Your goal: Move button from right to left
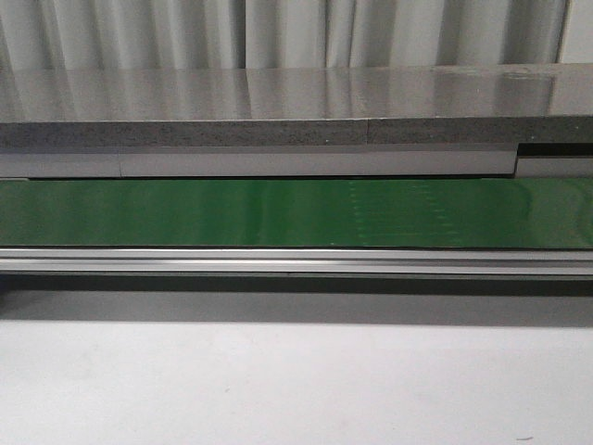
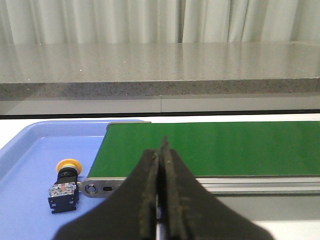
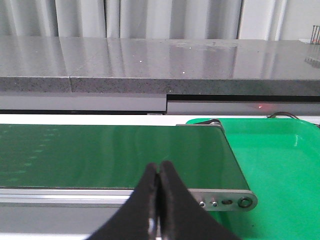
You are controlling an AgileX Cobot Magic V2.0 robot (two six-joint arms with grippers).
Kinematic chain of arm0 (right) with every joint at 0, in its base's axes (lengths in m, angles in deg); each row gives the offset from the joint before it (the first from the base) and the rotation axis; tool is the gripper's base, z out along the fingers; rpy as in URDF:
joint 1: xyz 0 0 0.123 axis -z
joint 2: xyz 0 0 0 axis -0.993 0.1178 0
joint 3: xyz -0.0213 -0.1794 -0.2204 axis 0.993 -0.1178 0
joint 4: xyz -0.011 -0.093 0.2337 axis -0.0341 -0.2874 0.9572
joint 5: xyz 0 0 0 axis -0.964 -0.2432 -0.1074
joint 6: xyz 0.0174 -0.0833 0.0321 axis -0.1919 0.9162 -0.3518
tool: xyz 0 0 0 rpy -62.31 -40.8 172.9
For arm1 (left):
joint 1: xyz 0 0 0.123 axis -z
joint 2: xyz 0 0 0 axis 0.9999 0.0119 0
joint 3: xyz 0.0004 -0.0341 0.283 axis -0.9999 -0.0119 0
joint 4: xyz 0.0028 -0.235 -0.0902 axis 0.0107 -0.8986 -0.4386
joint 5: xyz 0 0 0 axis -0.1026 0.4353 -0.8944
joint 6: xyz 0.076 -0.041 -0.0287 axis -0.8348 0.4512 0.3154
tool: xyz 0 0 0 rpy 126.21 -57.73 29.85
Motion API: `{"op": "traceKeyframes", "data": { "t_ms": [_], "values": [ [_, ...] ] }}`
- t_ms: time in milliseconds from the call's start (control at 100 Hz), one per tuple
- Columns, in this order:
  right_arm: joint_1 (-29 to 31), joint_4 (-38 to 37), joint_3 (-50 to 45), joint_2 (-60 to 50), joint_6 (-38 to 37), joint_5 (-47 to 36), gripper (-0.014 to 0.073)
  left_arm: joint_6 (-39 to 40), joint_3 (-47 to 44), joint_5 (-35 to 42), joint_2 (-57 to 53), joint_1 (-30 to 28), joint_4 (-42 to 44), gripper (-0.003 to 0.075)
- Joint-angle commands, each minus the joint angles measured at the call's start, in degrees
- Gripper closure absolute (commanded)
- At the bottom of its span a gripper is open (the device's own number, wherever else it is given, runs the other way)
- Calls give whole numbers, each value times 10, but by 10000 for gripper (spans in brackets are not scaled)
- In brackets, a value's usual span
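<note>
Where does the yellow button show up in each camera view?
Front view: not in it.
Left wrist view: the button lies on its side in the blue tray, beside the belt's end.
Right wrist view: not in it.
Shared landmark: the green belt.

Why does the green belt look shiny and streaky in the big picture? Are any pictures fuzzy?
Front view: pale glare streaks cross the green belt, and a dark shadow band lies under its rail. Left wrist view: the closed left gripper is a near, dark shape, while the button in the blue tray is fairly sharp. Right wrist view: the grey counter mirrors the curtains; the right gripper is dark.
</note>
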State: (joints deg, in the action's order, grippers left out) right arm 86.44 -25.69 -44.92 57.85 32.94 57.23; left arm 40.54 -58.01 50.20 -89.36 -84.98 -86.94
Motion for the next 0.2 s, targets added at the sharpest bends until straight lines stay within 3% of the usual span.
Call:
{"op": "traceKeyframes", "data": {
  "t_ms": [0,190],
  "values": [
    [3,-8,8,-9,0,-40,659,6,-26,43,-18,4,-1,741],
    [3,-8,8,-9,0,-40,659,6,-26,43,-18,4,-1,741]
  ]
}}
